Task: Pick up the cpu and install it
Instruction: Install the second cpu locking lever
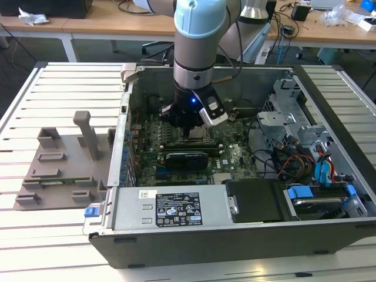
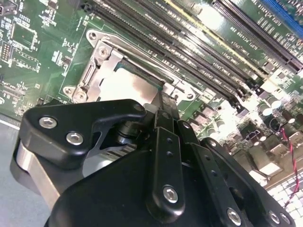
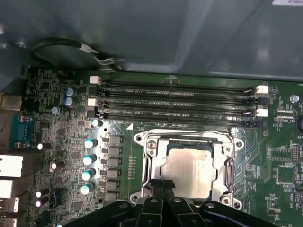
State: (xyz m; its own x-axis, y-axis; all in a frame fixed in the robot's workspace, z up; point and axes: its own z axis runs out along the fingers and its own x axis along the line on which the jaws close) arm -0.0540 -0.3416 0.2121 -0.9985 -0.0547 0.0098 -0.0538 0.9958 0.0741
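Note:
The cpu (image 3: 189,170) is a flat silver-grey square lying level inside the metal socket frame (image 3: 142,142) on the green motherboard. It shows in both wrist views, bright under the light in the second wrist view (image 2: 128,87). My gripper (image 3: 161,183) is low over the socket, its two black fingertips together at the cpu's near edge. They do not pinch that edge. In the exterior view the gripper (image 1: 191,132) hangs inside the open computer case over the middle of the board.
Several long memory slots (image 3: 175,101) run just beyond the socket, and capacitors (image 3: 89,161) stand beside it. A black card (image 1: 187,158) lies on the board nearer the case's front wall (image 1: 176,211). Drive bays and cables (image 1: 317,176) are at the exterior view's right, a grey fixture tray (image 1: 59,170) at its left.

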